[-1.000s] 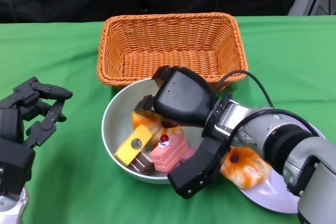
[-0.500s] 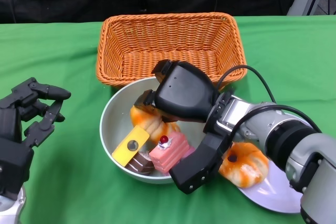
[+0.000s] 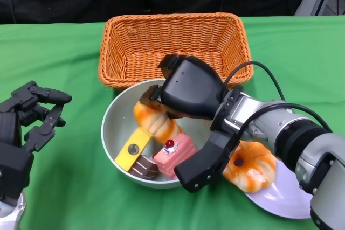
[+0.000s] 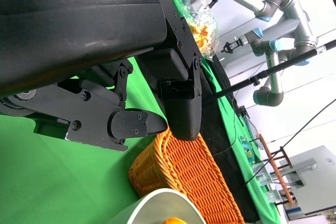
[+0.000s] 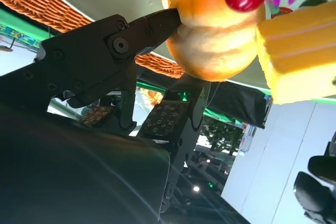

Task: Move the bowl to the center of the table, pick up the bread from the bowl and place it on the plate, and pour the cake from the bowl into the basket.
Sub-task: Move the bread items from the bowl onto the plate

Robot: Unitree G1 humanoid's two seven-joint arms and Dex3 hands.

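Note:
A grey bowl sits in front of the basket and holds an orange bread roll, a yellow cake, a chocolate piece and a pink cake. My right hand reaches into the bowl from the right and pinches the roll. The right wrist view shows its fingers pressed against the roll, beside the yellow cake. A second orange bread lies on the white plate at lower right. My left hand hovers apart at the left, holding nothing.
The orange wicker basket stands empty right behind the bowl, its front rim touching the bowl's far edge. Green cloth covers the table, with bare cloth to the left around my left hand. The left wrist view shows the basket and the bowl's rim.
My right hand has lifted slightly up and to the right, and the orange roll has risen with it, showing more above the cakes. The left hand has barely moved.

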